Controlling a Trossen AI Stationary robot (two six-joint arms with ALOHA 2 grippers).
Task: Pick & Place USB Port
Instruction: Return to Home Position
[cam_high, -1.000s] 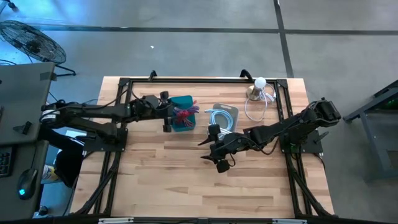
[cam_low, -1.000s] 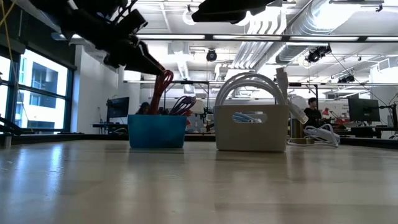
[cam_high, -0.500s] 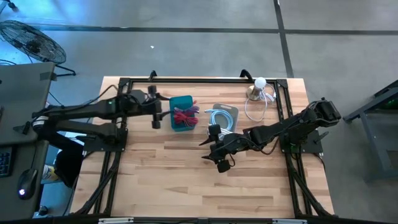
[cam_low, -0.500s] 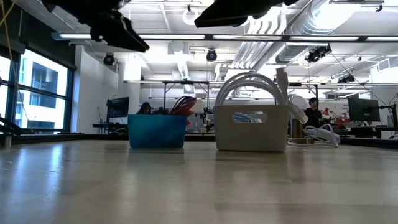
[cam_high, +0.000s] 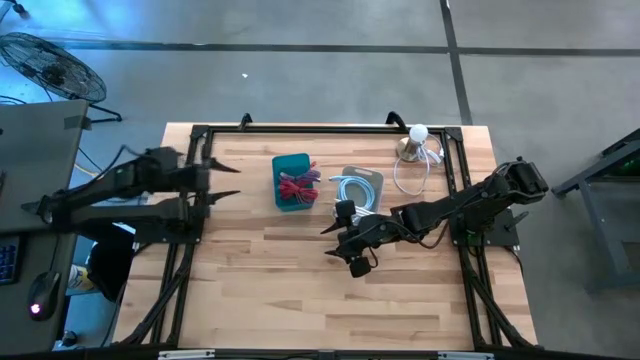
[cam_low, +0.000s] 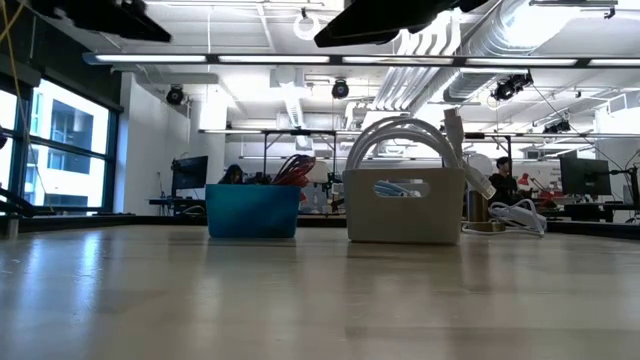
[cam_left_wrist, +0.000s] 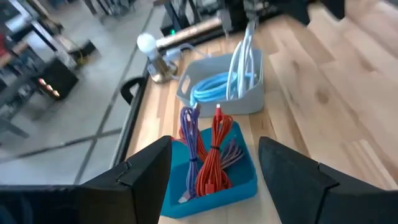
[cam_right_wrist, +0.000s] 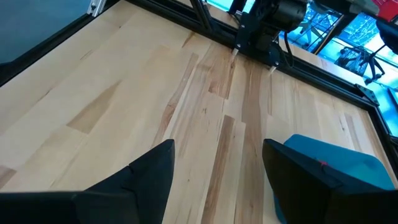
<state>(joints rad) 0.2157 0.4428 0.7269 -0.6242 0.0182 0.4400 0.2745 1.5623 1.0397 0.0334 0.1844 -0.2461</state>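
Left gripper (cam_high: 228, 181) spread wide, empty, at table's (cam_high: 300, 290) left edge, well left of blue bin (cam_left_wrist: 211, 193). Right gripper (cam_high: 328, 241) wide, empty, mid-table, nearer than gray bin (cam_left_wrist: 245, 102). Red cable (cam_left_wrist: 212, 155) and purple cable (cam_left_wrist: 189, 146) in blue bin; blue cable (cam_left_wrist: 214, 87) in gray bin.

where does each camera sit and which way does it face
High: overhead, straight down on the table; shows left gripper and right gripper.
Low: table height, level toward the blue bin and gray bin; arms dark at top.
Left wrist: on that arm, facing both bins past its open fingers.
Right wrist: on that arm, facing the left gripper across the table past its open fingers.
Shared: all four show the blue bin.
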